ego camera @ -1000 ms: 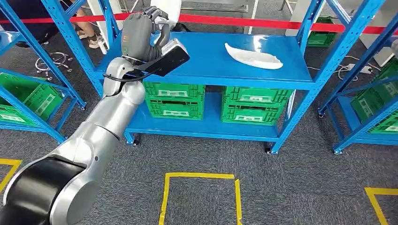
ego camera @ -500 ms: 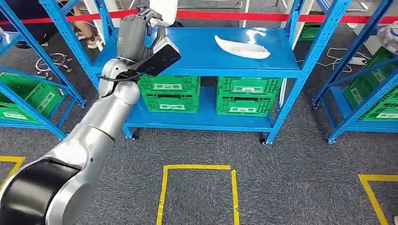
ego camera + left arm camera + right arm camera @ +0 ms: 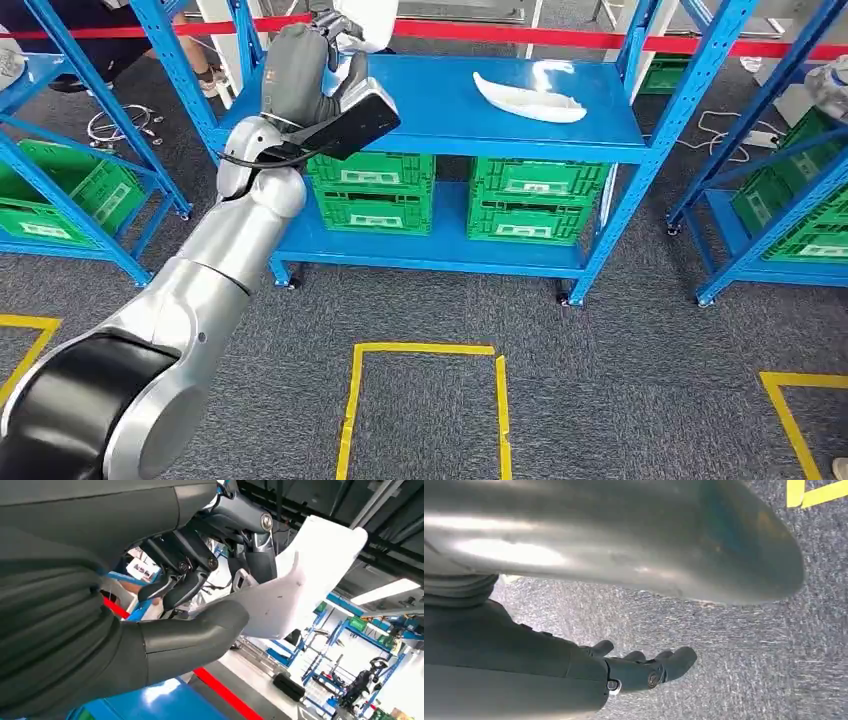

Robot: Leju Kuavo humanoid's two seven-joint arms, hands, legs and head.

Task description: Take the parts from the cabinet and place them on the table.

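Left arm: extended forward and up, left robot hand (image 3: 300,62) raised at the left end of the blue shelf (image 3: 440,125), level with its top deck. Fingers (image 3: 190,575) and thumb clamped a white part (image 3: 300,580), which rose beyond the hand.

Second white part (image 3: 528,98): lay on the top deck toward the right, long axis across the shelf, slightly diagonal.

Right robot hand (image 3: 644,672): hung over grey carpet (image 3: 734,645), fingers loosely curled, holding nothing.

Green crates (image 3: 450,195): lower deck.
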